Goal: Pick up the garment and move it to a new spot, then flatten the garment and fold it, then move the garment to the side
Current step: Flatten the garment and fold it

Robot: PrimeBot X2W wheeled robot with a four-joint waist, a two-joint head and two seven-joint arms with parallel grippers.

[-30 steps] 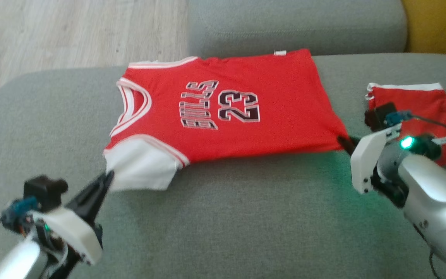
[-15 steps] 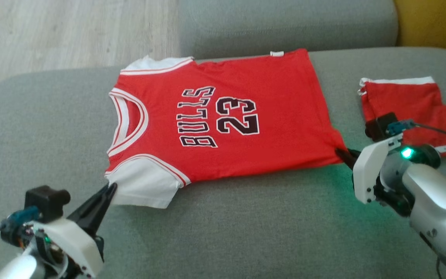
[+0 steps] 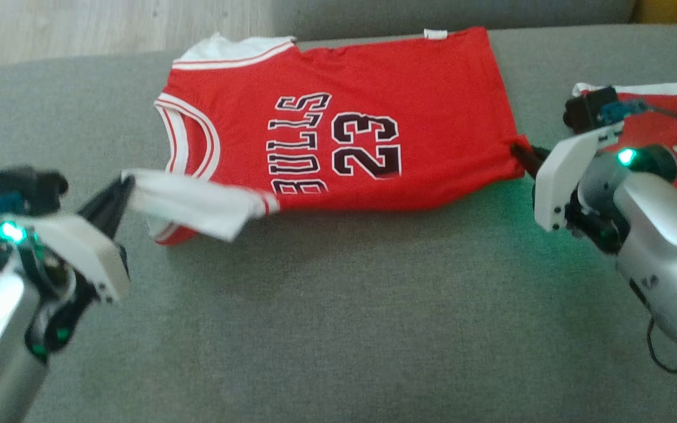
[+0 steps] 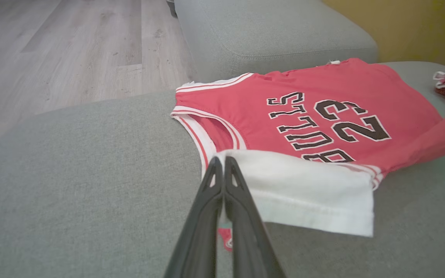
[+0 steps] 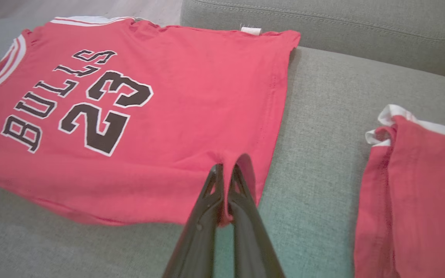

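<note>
Matt red cloth jersey (image 3: pixel 338 88), coarse grey woven sofa (image 3: pixel 338 329), wood-look floor (image 3: pixel 80 23)

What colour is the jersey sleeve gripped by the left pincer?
White. The jersey sleeve shows best in the left wrist view.

In front of me the grey sofa seat (image 3: pixel 338 329) carries a red Bulls 23 jersey (image 3: pixel 432 117), spread along its back edge by the backrest (image 3: pixel 432 12), its near side raised. Apart from it, toward the seat's right edge, lies a folded red garment (image 5: pixel 419 200) with white trim.
</note>
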